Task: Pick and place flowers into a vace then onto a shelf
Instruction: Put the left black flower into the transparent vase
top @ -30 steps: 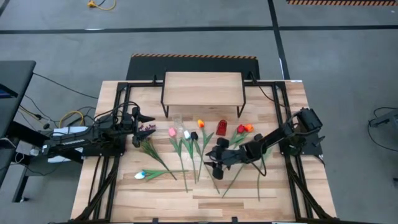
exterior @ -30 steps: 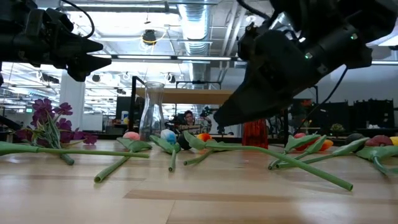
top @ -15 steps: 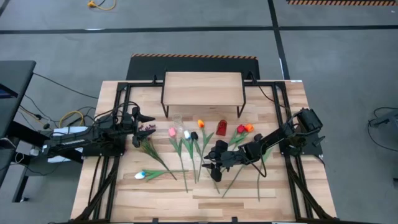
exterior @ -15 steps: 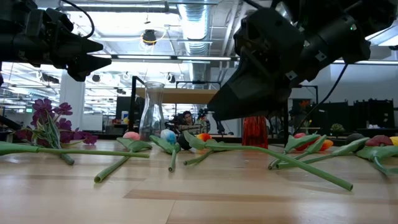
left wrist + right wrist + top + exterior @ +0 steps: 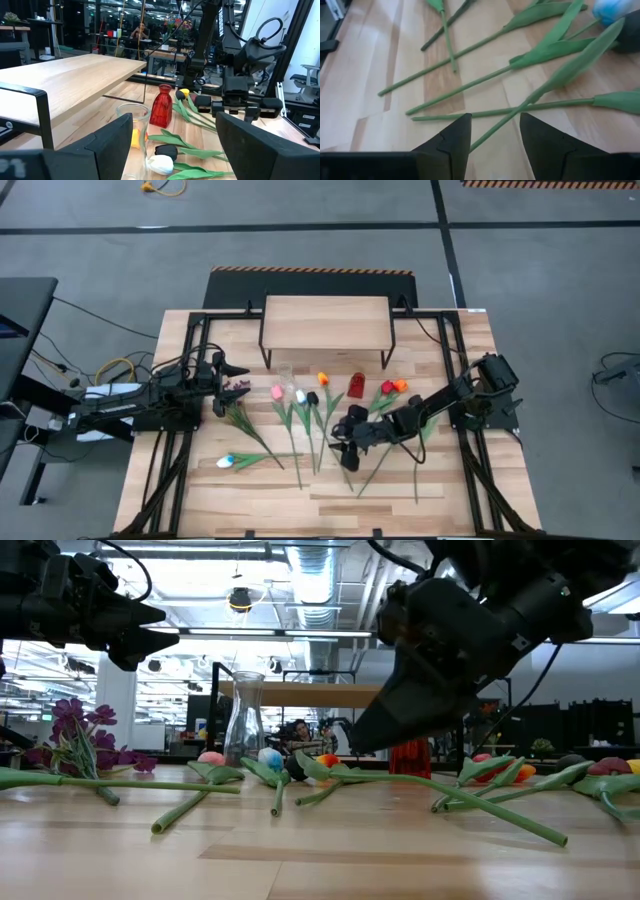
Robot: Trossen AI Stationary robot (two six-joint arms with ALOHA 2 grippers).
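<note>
Several artificial tulips (image 5: 300,420) lie flat on the tabletop with their heads toward the shelf (image 5: 325,320), a light-wood board on black legs at the far side. A purple sprig (image 5: 236,388) lies at their left. My right gripper (image 5: 345,454) hovers open over the stems' lower ends. In the right wrist view its fingers (image 5: 452,140) stand on either side of one green stem (image 5: 495,127) without touching it. My left gripper (image 5: 238,374) waits open above the purple sprig, facing a clear glass vase (image 5: 134,135) and a red vase (image 5: 161,106).
The clear vase (image 5: 286,370) and the red vase (image 5: 357,385) stand upright just in front of the shelf. One blue-and-white flower (image 5: 228,462) lies apart near the left front. Black frame rails run along both table sides. Bare wood shows along the near edge.
My right gripper has shifted a little and sunk lower toward the stems in the table's middle, staying open. The flowers and the left arm have kept still.
</note>
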